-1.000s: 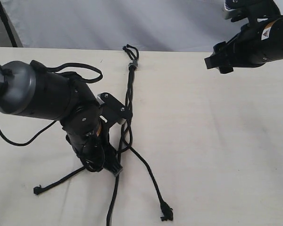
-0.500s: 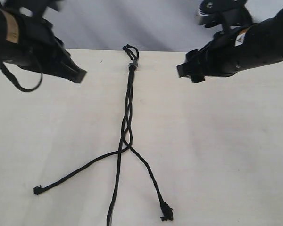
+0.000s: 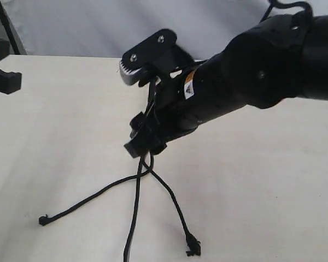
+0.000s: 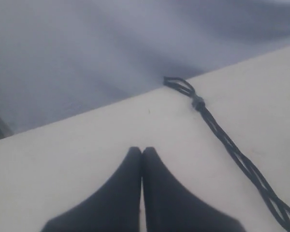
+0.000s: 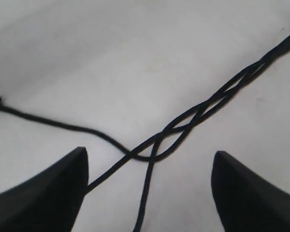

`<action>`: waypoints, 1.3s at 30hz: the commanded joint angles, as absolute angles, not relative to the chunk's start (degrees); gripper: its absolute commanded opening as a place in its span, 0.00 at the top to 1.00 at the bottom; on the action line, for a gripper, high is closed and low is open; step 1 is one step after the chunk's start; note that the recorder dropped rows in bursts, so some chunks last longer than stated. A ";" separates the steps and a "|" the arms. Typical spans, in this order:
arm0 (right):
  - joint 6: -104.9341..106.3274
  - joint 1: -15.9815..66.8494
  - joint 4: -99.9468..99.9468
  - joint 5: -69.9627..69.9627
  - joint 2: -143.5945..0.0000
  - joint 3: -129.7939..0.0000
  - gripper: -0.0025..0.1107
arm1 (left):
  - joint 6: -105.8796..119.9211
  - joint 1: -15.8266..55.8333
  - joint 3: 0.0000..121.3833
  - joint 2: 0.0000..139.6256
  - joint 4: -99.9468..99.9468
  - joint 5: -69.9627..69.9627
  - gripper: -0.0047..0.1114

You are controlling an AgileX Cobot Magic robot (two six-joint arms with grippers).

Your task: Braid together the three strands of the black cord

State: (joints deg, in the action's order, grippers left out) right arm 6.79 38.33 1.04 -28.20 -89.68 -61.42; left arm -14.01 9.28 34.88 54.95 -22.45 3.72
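A pale table seen from above and in front. The black cord lies along it with its long axis running from 12 o'clock to 6 o'clock. Its grey band and short loops sit at the 12 o'clock end, near the far edge.

Below a loosely plaited stretch, the three strands part at one crossing point. One fans out toward 8 o'clock, one toward 6 o'clock and one toward 5 o'clock. Two end in small knotted tips; the middle one leaves the picture.

The right gripper reaches across the middle and hangs just at the 12 o'clock side of that crossing, over the plaited part. Its fingers stand wide apart and hold nothing; in the right wrist view the crossing lies between them. They do not touch the cord.

The left gripper waits well apart at 9 o'clock, fingers pressed together and empty. The right arm is much the nearer, so the next grasp likely falls to it, on a strand at the crossing.
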 commanded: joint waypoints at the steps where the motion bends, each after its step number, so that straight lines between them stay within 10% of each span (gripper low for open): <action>1: 6.63 41.68 2.31 -32.31 -92.55 -61.86 0.38 | -16.84 6.41 34.45 54.03 -21.89 1.15 0.96; 23: 1.38 52.79 5.98 -34.00 -109.78 -61.86 0.38 | -16.73 6.41 34.45 54.19 -21.89 1.65 0.96; 26: 1.38 52.79 4.29 -33.29 -110.94 -61.95 0.51 | -16.73 6.41 34.45 54.19 -21.89 1.65 0.96; 30: 1.52 52.79 1.84 -33.96 -110.16 -62.38 0.97 | -16.73 6.41 34.45 54.19 -21.89 1.65 0.96; 39: -0.77 42.94 -24.49 -42.91 -109.00 -70.10 0.98 | -16.73 6.41 34.45 54.19 -21.89 1.65 0.96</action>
State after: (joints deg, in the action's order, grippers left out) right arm -0.42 45.88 -22.63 -42.69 -107.44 -70.07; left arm -16.24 6.65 34.77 54.37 -22.25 1.71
